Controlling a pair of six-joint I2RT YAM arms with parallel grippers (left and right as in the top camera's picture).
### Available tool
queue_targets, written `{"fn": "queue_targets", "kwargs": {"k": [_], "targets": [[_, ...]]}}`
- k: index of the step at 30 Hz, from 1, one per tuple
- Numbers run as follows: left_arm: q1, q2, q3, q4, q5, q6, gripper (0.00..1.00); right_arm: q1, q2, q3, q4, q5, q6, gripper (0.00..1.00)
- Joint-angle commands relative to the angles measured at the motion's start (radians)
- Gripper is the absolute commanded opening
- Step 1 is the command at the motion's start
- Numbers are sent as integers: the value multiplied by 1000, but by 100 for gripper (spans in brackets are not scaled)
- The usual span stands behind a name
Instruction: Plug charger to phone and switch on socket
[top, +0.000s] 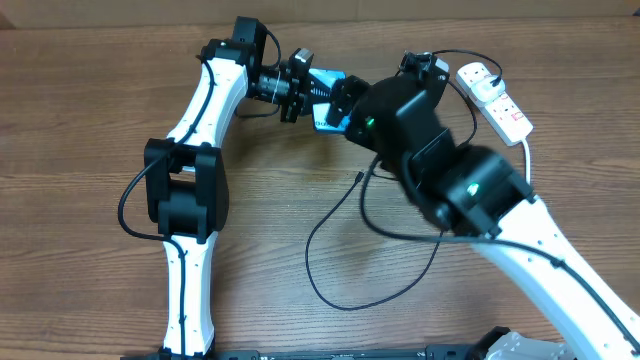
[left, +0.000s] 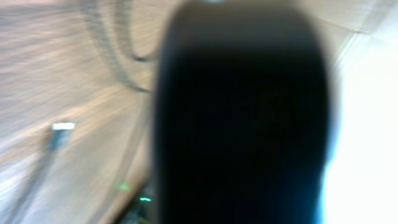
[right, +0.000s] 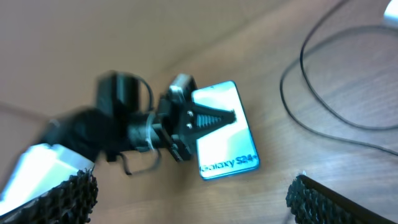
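The phone (top: 326, 88) with its light blue "Galaxy S24" screen is held up over the far middle of the table; it shows plainly in the right wrist view (right: 225, 132). My left gripper (top: 312, 92) is shut on its long edge, one finger over the screen (right: 208, 118). A blurred dark shape fills the left wrist view. My right gripper (top: 345, 108) hovers just above the phone, open and empty (right: 199, 202). The charger's thin black cable (top: 312, 262) loops over the table, its plug tip (top: 358, 177) lying loose. The socket, a white power strip (top: 505, 110), lies at the far right with the white adapter (top: 472, 74) on it.
The cable's loops (right: 311, 106) lie right of the phone and under my right arm. The power strip's thick white cord (top: 527, 160) runs down beside my right arm. A cardboard wall (top: 560, 8) stands along the far edge.
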Motion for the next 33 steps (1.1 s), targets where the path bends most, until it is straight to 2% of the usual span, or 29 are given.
{"fn": "queue_targets", "kwargs": {"k": [1,3,5,7,11,13,19,25,32,33], "targets": [[6,-207,45,-50,-363,123,4,-150,19,18,-19,-370,-136,99],[5,-297,47,-67,-569,103,4,-241,33,18,-5,-565,-230,100],[5,-370,47,-72,-718,100,4,-306,37,18,-24,-656,-248,100],[5,-441,47,-83,-888,100,4,-344,41,17,-54,-668,-240,91],[5,-518,47,-139,-1119,89,4,-344,92,15,-93,-623,-229,79],[5,-517,46,-164,-1135,89,4,-323,135,15,-132,-588,-200,79],[5,-473,45,-224,-1136,89,4,-254,317,14,-207,-490,-104,60],[5,-444,44,-259,-1136,89,4,-207,451,13,-229,-444,-25,52],[4,-444,44,-263,-1136,89,4,-209,482,12,-204,-441,-5,52],[4,-444,44,-263,-1136,89,4,-211,485,11,-190,-420,-11,40]]}}
